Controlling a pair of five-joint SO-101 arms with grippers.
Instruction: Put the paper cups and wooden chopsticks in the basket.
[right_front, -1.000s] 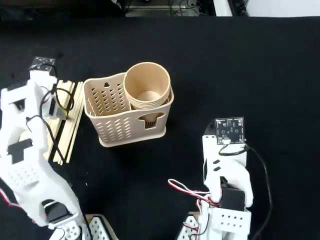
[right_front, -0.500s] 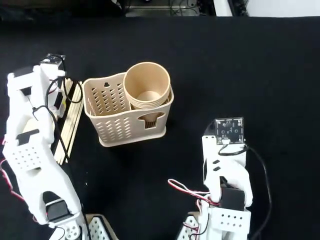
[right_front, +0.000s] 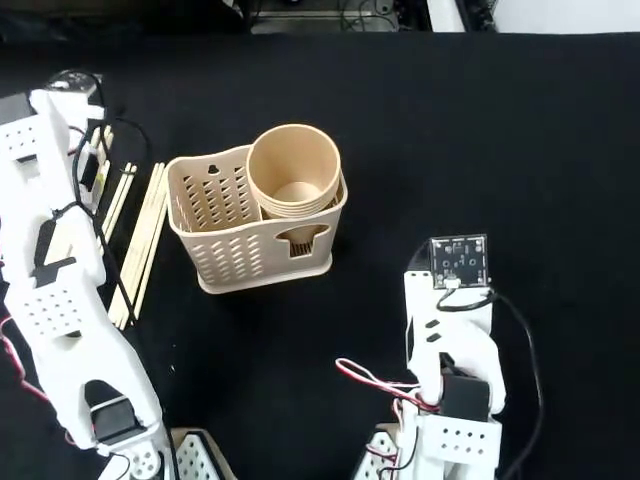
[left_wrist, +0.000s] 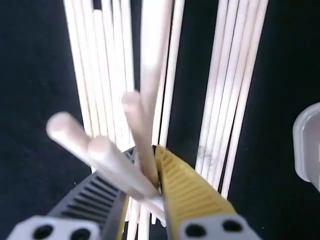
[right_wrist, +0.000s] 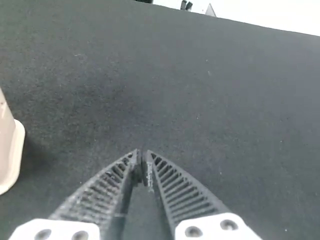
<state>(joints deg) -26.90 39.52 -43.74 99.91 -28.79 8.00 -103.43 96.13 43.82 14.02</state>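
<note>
Stacked paper cups (right_front: 293, 170) stand in the right end of the beige slotted basket (right_front: 225, 250). Loose wooden chopsticks (right_front: 140, 240) lie in rows on the black table to the basket's left. My left gripper (left_wrist: 150, 165) is shut on a few wooden chopsticks (left_wrist: 135, 125), held crossed and tilted above the lying rows (left_wrist: 235, 85). From above, the left arm (right_front: 55, 210) stands over the left side of the pile. My right gripper (right_wrist: 141, 162) is shut on nothing, low over bare table; the right arm (right_front: 450, 330) sits near the front, right of the basket.
Black cloth covers the whole table (right_front: 480, 140). The basket's base corner (right_wrist: 7, 155) shows at the side of the right wrist view. Cables and equipment lie along the far edge (right_front: 330, 15).
The left arm has swung toward the far left corner, and more of the lying chopsticks now show beside it. The right arm has not moved.
</note>
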